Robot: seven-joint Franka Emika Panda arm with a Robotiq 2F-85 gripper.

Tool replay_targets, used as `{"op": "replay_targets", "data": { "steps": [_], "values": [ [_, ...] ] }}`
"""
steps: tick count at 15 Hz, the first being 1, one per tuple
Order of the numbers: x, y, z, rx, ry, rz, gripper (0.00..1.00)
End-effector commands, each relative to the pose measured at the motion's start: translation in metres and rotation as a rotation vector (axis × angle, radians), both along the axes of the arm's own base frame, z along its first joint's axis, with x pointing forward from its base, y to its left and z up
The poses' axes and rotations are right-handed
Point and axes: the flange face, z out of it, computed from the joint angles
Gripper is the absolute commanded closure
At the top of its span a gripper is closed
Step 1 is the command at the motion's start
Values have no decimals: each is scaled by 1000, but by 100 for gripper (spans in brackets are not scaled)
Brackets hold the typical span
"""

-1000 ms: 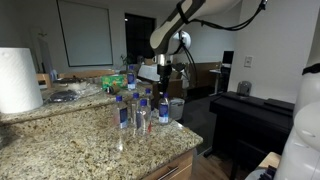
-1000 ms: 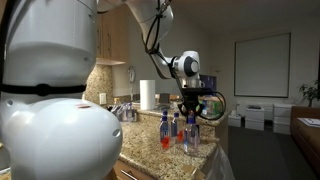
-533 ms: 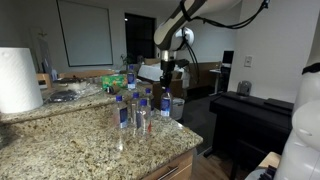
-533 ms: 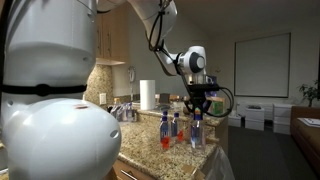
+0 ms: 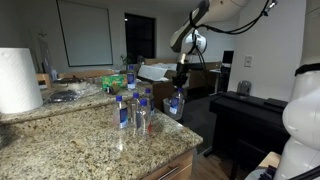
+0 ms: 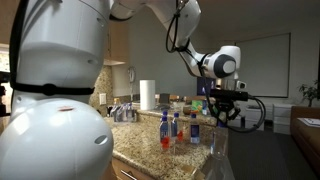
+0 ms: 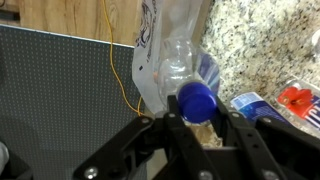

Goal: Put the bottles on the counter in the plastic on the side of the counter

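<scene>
Grasping 1 bottle (image 7: 178,55) by its top in the gripper (image 7: 198,108), just off the tabletop (image 5: 90,145) edge; more bottles (image 5: 140,115) standing there.

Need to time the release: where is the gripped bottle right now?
In the wrist view the bottle hangs by its cap in the pincer over the counter edge, beside the other bottles.

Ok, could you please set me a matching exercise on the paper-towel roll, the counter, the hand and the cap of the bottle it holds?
Things:
A. paper-towel roll
B. counter
C. hand
D. cap of the held bottle

Colour or state:
1. blue
2. shut on the held bottle
3. white
4. speckled tan

Pairs: A-3, B-4, C-2, D-1
</scene>
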Motion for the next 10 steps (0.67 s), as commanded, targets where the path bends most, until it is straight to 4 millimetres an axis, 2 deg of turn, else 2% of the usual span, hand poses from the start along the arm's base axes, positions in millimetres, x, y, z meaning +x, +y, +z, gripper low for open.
{"op": "replay_targets", "data": {
  "steps": [1,5,10],
  "values": [
    [5,-40,-34,127,33,-155,91],
    [7,-67,-79,258,80,-290,91],
    [13,-80,-134,376,137,-399,91]
  ]
}}
